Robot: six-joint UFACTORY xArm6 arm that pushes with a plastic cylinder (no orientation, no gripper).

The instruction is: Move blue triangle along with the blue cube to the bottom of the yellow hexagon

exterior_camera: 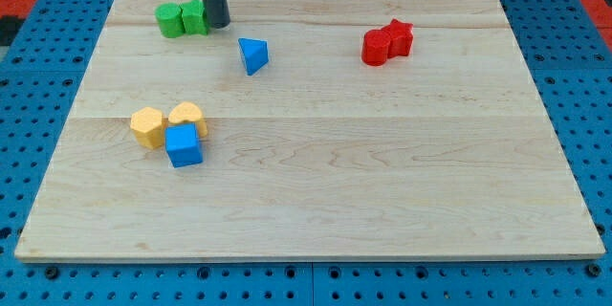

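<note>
1. My tip (218,25) sits at the view's top left, touching or just beside the right edge of two green blocks (182,18); rod only, no gripper, holds nothing.
2. Blue triangle (253,55) lies near, below-right of tip.
3. Blue cube (184,144) is farther down, touching the yellow hexagon (147,125) & another yellow block (188,116).
4. Red blocks (387,41) sit well apart, the view's upper right of surface (382,172).

A pale wooden worktop (382,172) is lying on a blue perforated base (583,76); red surfaces are showing at the far corners under even lighting.
</note>
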